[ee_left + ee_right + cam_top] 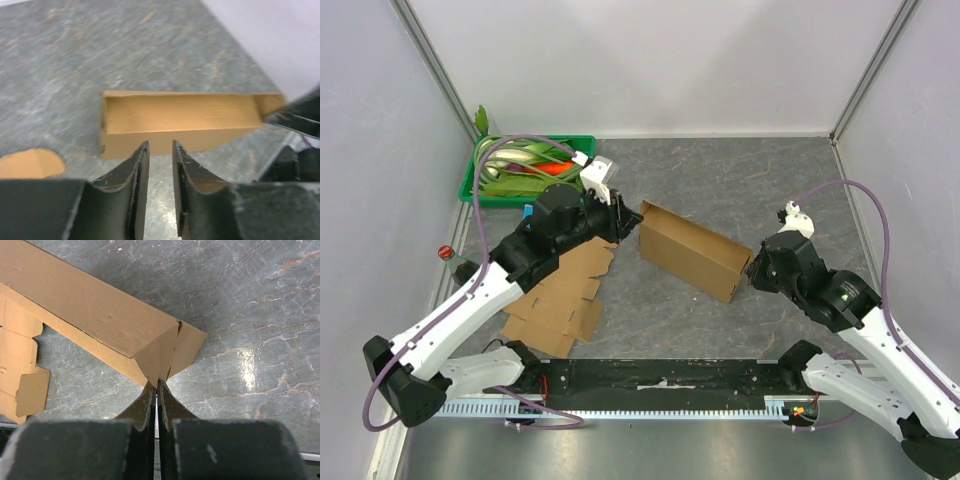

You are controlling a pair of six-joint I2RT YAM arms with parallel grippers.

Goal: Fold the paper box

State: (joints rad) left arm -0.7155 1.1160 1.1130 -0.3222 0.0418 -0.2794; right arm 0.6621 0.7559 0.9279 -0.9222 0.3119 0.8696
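Observation:
The paper box (692, 250) is a long brown cardboard tray, open on top, lying slantwise mid-table. My right gripper (752, 272) is shut on its near right end; in the right wrist view the fingertips (156, 382) pinch the folded corner of the paper box (90, 310). My left gripper (623, 215) hovers at the box's far left end. In the left wrist view it (160, 145) is open with a narrow gap and nothing between the fingers, just short of the long side wall of the paper box (180, 117).
Flat die-cut cardboard blanks (565, 295) lie left of the box, under the left arm. A green tray (525, 170) holding greenish and red items stands at the back left. White walls enclose the table on three sides.

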